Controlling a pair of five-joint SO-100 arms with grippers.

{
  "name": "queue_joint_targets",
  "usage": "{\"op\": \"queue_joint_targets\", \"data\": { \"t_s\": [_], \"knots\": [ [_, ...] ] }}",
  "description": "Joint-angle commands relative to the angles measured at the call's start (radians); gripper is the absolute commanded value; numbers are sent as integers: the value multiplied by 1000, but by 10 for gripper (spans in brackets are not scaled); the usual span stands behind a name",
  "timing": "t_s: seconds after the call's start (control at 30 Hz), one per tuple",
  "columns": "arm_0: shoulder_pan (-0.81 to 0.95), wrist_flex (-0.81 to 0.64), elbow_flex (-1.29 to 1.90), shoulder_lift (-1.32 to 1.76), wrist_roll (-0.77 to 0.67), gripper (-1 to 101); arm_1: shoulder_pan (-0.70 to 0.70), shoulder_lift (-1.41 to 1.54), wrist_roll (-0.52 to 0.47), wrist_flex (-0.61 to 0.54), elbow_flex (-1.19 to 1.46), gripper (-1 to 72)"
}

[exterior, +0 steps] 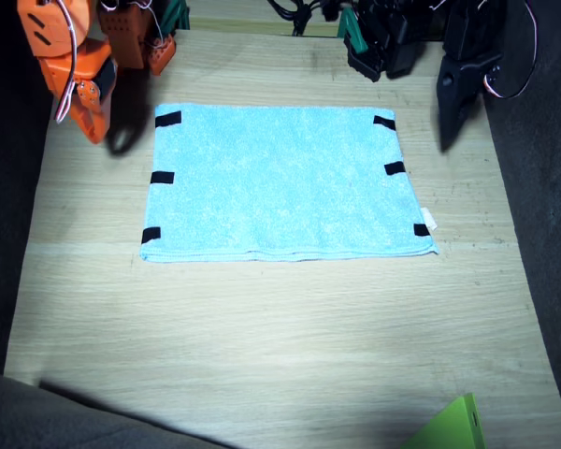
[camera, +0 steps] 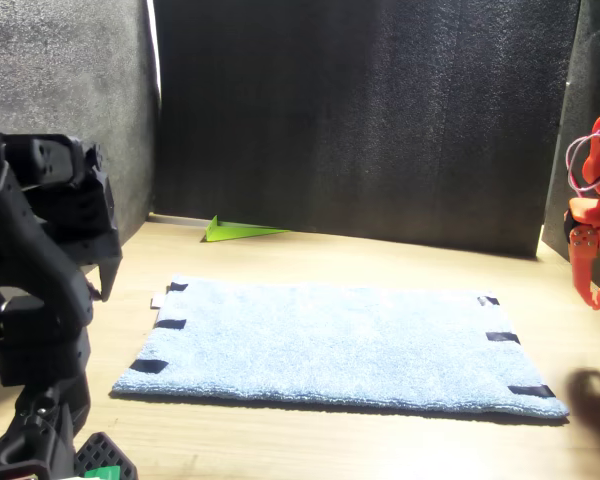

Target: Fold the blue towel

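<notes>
The blue towel (exterior: 280,182) (camera: 340,345) lies flat in the middle of the wooden table, with black tape tabs along its two short edges and a small white tag (exterior: 429,221) at one corner. A doubled edge shows along its near side in the fixed view. My right gripper (exterior: 93,122) (camera: 592,285), orange, hangs just off the towel's far corner, apart from the cloth; its jaws look closed and hold nothing. My left gripper (exterior: 449,117) (camera: 102,268), black, hovers off the opposite far corner, also closed and holding nothing.
A bright green wedge-shaped piece (exterior: 453,426) (camera: 242,230) sits at the table's edge away from the arms. Dark foam walls (camera: 360,110) enclose the table. Bare wood (exterior: 262,337) stretches between the towel and that edge.
</notes>
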Motion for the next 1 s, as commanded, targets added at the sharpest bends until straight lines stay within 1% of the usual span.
{"op": "queue_joint_targets", "data": {
  "t_s": [0.0, 0.07, 0.13, 0.23, 0.33, 0.37, 0.4, 0.57, 0.67, 0.8, 0.9, 0.93, 0.97],
  "knots": [
    [-31, 106, -141, -52, 3, -4, 37, 44, 2, 35, -75, 0],
    [-60, 126, -152, -11, 18, -4, 61, 84, -6, 51, -97, 48],
    [-80, 129, -147, 29, 34, -3, 78, 87, -5, 81, -135, 76],
    [-103, 196, -207, 6, 40, 5, 80, 80, -37, 106, -166, 135],
    [-120, 279, -284, -40, 28, 67, 67, 58, -60, 127, -187, 162],
    [-127, 291, -296, -44, 28, 104, 61, 46, -72, 135, -193, 175],
    [-137, 302, -307, -46, 29, 120, 54, 31, -86, 144, -206, 199],
    [-147, 295, -296, -40, 15, 64, 32, -14, -95, 175, -276, 193],
    [-133, 268, -268, -38, -3, 59, 51, -3, -89, 187, -299, 190],
    [-92, 253, -265, -20, -23, 50, 103, -11, -44, 210, -302, 183],
    [-71, 250, -262, -8, -37, 50, 141, -20, 3, 193, -288, 177],
    [-71, 247, -255, -14, -41, 42, 153, -28, 20, 184, -281, 174],
    [-71, 236, -238, -20, -46, 14, 166, -34, 34, 170, -270, 172]
  ]
}}
